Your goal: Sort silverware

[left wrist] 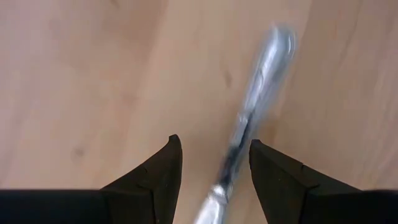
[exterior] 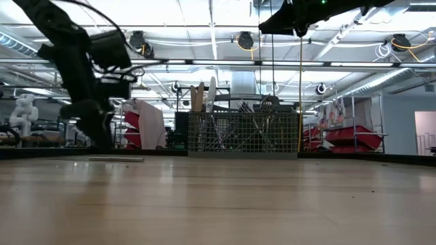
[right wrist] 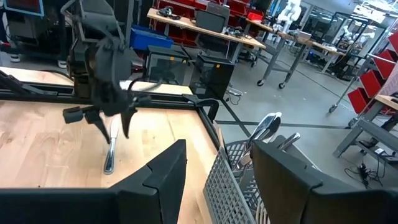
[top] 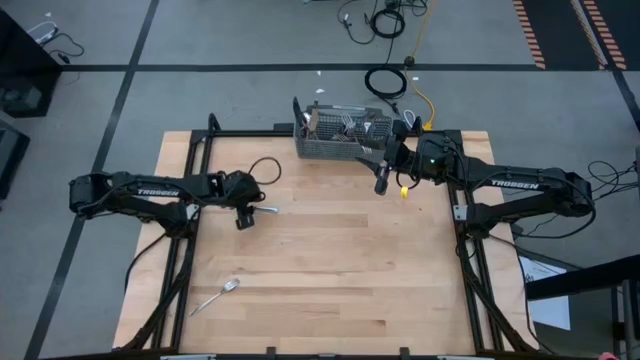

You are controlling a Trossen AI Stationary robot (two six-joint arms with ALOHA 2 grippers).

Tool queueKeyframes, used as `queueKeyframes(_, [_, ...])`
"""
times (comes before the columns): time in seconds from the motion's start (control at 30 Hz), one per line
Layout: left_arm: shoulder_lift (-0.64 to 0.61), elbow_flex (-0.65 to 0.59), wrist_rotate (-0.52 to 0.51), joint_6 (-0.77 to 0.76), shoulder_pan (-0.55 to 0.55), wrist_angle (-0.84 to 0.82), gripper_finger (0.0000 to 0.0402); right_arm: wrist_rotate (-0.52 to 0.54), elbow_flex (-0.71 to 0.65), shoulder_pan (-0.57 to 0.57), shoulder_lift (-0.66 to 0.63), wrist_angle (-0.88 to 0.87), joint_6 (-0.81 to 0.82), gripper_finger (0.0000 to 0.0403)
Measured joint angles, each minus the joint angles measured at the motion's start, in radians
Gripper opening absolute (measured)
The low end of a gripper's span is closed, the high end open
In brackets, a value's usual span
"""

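Two grippers spread. Left gripper (top: pixel 243 218) at frame left-centre straddles knife (left wrist: pixel 249 118) flat on table (top: pixel 330 270) – prob. about to be picked up. Right gripper (top: pixel 381 182) by basket (top: pixel 335 140), upper centre – empty, likely next pick. Fork (top: pixel 215 297) lower left, apart.

A big light wooden table (top: pixel 330 270) holds a grey wire basket (top: pixel 340 143) at its far edge, one shiny knife (top: pixel 265 210), and one shiny fork (top: pixel 215 296).
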Motion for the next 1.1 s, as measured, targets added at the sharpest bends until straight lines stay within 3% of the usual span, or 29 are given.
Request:
queueKeyframes(0.3, [0.141,-0.022,0.032,0.003,-0.045,0.079,0.0181,0.001,0.000,0.000,0.000,-0.003,0.004,0.0169])
queueKeyframes(0.37, [0.205,-0.013,0.049,0.011,-0.048,0.100,0.0150,0.001,0.000,0.000,0.000,-0.002,0.004,0.0169])
queueKeyframes(0.5, [0.273,0.000,0.046,0.009,-0.058,0.181,0.0032,0.002,0.000,0.000,0.000,-0.002,0.004,0.0169])
queueKeyframes(0.6, [0.302,-0.005,0.030,-0.009,-0.057,0.272,0.0028,0.024,0.000,0.000,0.000,-0.005,0.011,0.0169])
queueKeyframes(0.73, [0.270,0.030,0.013,-0.089,-0.056,0.269,0.0026,0.160,-0.002,-0.001,-0.027,-0.015,-0.005,0.0169])
queueKeyframes(0.77, [0.258,0.047,-0.004,-0.098,-0.056,0.276,0.0010,0.166,-0.002,-0.003,-0.043,-0.009,-0.029,0.0169])
queueKeyframes(0.97, [0.270,0.094,-0.021,-0.128,-0.055,0.465,0.0001,0.154,-0.001,-0.049,-0.134,-0.071,0.010,0.0169])
queueKeyframes(1.1, [0.311,0.144,-0.082,-0.153,-0.056,0.524,0.0001,0.039,-0.012,-0.087,-0.161,-0.253,0.154,0.0169])
